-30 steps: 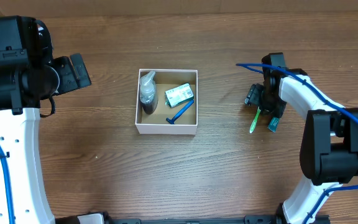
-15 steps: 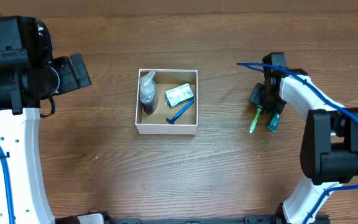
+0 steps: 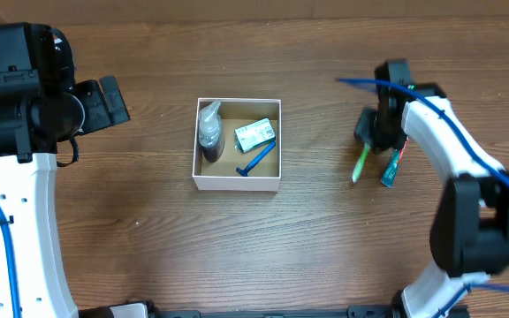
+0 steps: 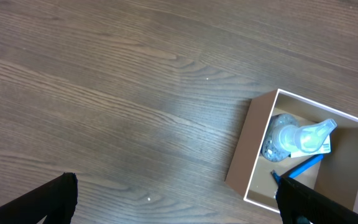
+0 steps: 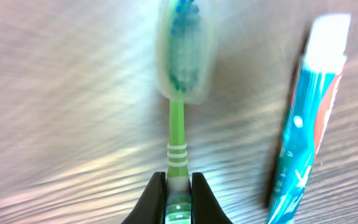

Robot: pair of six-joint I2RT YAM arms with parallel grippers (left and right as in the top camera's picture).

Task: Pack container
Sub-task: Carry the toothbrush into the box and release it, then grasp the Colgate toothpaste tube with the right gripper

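The container point(image 3: 237, 182), a white square box with a brown inside, sits mid-table and holds a clear bottle point(image 3: 209, 128), a white-and-green soap packet point(image 3: 254, 134) and a blue razor point(image 3: 256, 159). Well to its right, my right gripper point(image 3: 368, 146) is shut on the handle of a green toothbrush point(image 3: 359, 166). In the right wrist view the black fingers point(image 5: 156, 196) pinch that handle, and the capped brush head point(image 5: 180, 56) points away from my right gripper point(image 5: 179, 182). A teal toothpaste tube point(image 3: 390, 168) lies just right of the brush. My left gripper point(image 3: 113, 102) hangs open, far left of the box.
The left wrist view looks down on bare wood, with the container's brown wall point(image 4: 250, 155), the bottle point(image 4: 294, 134) and the razor point(image 4: 303, 167) at the right edge. The toothpaste tube point(image 5: 306, 112) lies close beside the brush on the wooden tabletop.
My right gripper has closed from open onto the toothbrush handle, and the brush has risen slightly with the arm in motion. The left arm has not moved.
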